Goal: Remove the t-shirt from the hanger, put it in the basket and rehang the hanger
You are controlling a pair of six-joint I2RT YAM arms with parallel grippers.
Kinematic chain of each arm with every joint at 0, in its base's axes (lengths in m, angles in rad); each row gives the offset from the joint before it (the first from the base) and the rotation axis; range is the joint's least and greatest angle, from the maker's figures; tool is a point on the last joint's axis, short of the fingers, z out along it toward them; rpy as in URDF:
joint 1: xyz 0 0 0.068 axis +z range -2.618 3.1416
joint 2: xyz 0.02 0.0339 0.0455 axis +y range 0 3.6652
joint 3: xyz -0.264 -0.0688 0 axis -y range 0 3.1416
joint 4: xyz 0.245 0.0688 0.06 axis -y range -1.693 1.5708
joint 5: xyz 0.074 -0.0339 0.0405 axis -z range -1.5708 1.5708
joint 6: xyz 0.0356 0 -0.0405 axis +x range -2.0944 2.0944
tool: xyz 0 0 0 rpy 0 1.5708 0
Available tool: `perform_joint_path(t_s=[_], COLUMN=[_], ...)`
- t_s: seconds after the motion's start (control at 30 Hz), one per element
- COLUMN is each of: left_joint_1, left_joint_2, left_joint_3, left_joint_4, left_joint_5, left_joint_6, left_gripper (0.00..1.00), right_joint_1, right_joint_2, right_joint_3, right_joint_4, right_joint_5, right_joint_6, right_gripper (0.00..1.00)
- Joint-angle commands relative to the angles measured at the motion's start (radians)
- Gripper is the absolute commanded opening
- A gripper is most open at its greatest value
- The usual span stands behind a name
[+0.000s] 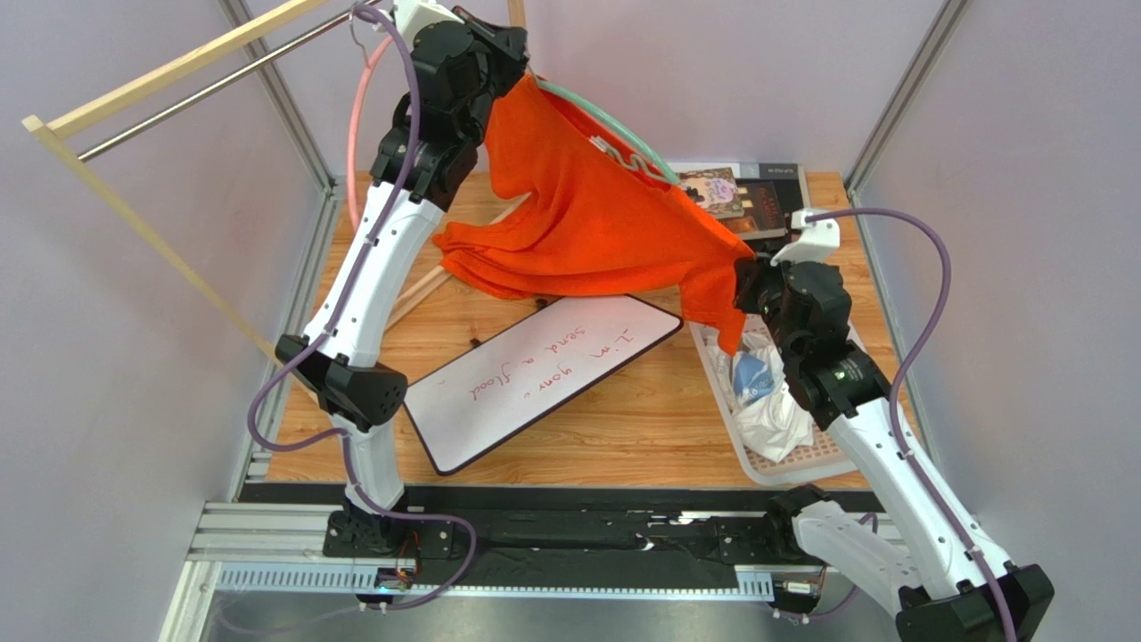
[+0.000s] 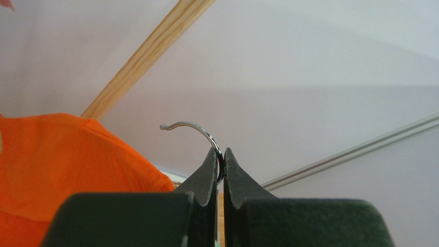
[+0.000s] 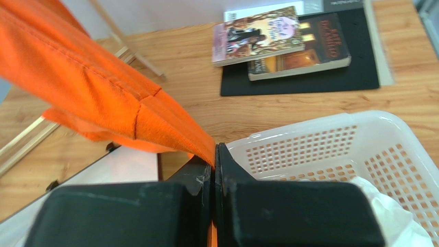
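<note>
While my left claw pinches the hanger hook and my right claw pinches the t-shirt, I should pull rightward and near, slowly, hanger held steady.

matt orange cloth t-shirt, wire hanger

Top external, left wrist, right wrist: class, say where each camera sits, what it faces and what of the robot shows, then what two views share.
Top external: above and behind, looking down on the table; both arms show.
Left wrist: on the raised left arm, facing the wall; left hand grips the hanger hook.
Right wrist: on the right arm, facing down over the basket; right hand grips the t-shirt.
Shared: t-shirt, in all three.
</note>
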Motion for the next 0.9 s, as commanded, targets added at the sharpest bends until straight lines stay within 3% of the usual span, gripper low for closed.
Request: perform_joint_path(t_s=[0.0, 0.13, 0.27, 0.43, 0.5, 0.67, 0.83, 0.87], left_joint_1=[0.014, 0.016, 0.025, 0.023, 0.017, 0.011, 0.011, 0.011], left_joint_2=[-0.02, -0.013, 0.018, -0.01, -0.034, -0.048, -0.048, -0.05], left_joint_3=[0.035, 0.06, 0.116, 0.049, 0.024, 0.0, 0.0, 0.0], left_joint_4=[0.091, 0.113, 0.111, 0.146, 0.151, 0.157, 0.148, 0.148], left_joint_5=[-0.086, -0.099, -0.032, 0.096, 0.104, 0.104, 0.099, 0.099], left_joint_6=[-0.128, -0.16, -0.146, -0.076, -0.03, 0.062, 0.128, 0.138], left_gripper=[0.0, 0.0, 0.0, 0.0, 0.0, 0.0, 0.0, 0.0], right_joint_1=[-0.05, -0.092, -0.09, -0.081, -0.078, -0.078, -0.029, -0.023], right_joint_2=[-0.012, -0.019, 0.063, 0.26, 0.338, 0.594, 0.682, 0.683], right_joint_3=[-0.01, -0.067, -0.078, 0.204, 0.287, 0.669, 0.792, 0.795], right_joint_4=[-0.049, -0.028, 0.153, 0.105, 0.115, -0.049, -0.125, -0.123], right_joint_5=[0.15, 0.066, -0.153, -0.345, -0.359, -0.457, -0.533, -0.553], right_joint_6=[0.078, 0.118, 0.061, -0.026, -0.075, -0.111, -0.066, -0.056], right_gripper=[0.0, 0.0, 0.0, 0.0, 0.0, 0.0, 0.01, 0.05])
